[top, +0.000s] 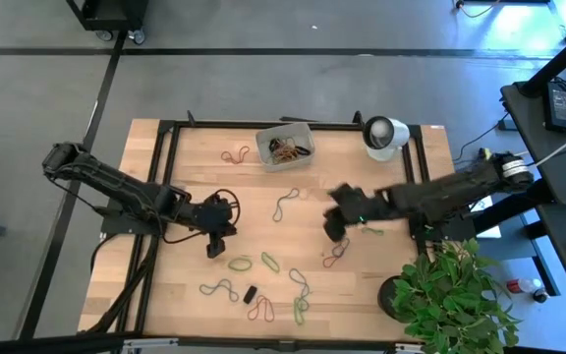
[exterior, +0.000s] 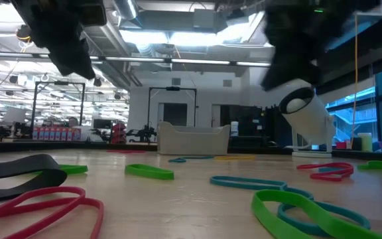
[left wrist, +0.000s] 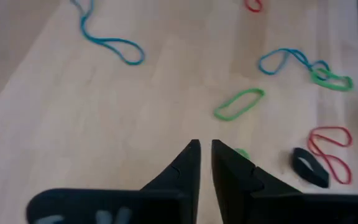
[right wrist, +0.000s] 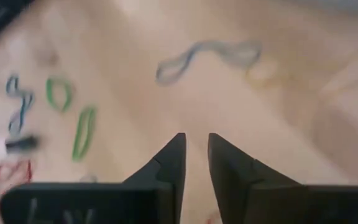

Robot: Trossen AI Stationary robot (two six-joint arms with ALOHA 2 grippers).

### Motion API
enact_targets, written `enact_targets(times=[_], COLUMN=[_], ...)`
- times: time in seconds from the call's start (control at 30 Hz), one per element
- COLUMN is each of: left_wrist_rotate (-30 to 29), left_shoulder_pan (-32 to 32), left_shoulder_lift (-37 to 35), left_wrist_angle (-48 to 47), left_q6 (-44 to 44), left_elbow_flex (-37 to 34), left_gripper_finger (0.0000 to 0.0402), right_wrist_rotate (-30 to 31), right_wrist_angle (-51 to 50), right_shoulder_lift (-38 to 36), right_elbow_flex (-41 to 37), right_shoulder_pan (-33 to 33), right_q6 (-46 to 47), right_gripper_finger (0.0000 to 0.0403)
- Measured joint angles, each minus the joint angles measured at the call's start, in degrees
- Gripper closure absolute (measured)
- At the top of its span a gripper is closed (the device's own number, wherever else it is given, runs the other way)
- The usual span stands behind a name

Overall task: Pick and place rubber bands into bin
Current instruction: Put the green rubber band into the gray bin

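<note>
The translucent bin [top: 285, 145] stands at the table's far middle with several rubber bands inside; it also shows in the low view [exterior: 192, 139]. Loose rubber bands lie flat on the wood: teal ones [top: 285, 204], green ones [top: 240, 264], red ones [top: 260, 311], a black one [top: 251, 293]. My left gripper [top: 216, 241] hovers left of centre, shut and empty [left wrist: 205, 149], with a green band [left wrist: 239, 103] beyond it. My right gripper [top: 334, 228] hovers right of centre above the wood, its fingers a narrow gap apart and empty [right wrist: 195, 142], with a teal band [right wrist: 204, 56] ahead.
A white round object with a dark face [top: 385, 134] stands at the far right corner. A potted plant [top: 450, 295] overhangs the near right corner. A black frame [top: 170, 177] runs along the table's left, far and right sides. A teal band lies between the two grippers.
</note>
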Motion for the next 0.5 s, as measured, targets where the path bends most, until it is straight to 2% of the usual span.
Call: enact_targets(times=[0.2,0.37,0.5], left_wrist_rotate=[-1.52,-3.78,-2.28], left_shoulder_pan=[-4.35,-5.99,-5.53], left_shoulder_lift=[7.03,17.54,26.41], left_wrist_angle=[-1.04,-11.24,-16.65], left_q6=[-1.56,-4.68,-7.56], left_elbow_flex=[6.68,15.6,20.15], left_gripper_finger=[0.034,0.0332,0.0324], right_wrist_rotate=[0.15,0.19,0.21], right_wrist_angle=[1.91,0.96,-0.19], right_shoulder_lift=[-2.08,-2.19,-2.19], right_elbow_flex=[-7.14,-8.23,-8.23], right_shoulder_pan=[8.06,12.5,15.68], right_q6=[4.78,4.94,3.38], right_gripper_finger=[0.0365,0.0385,0.0394])
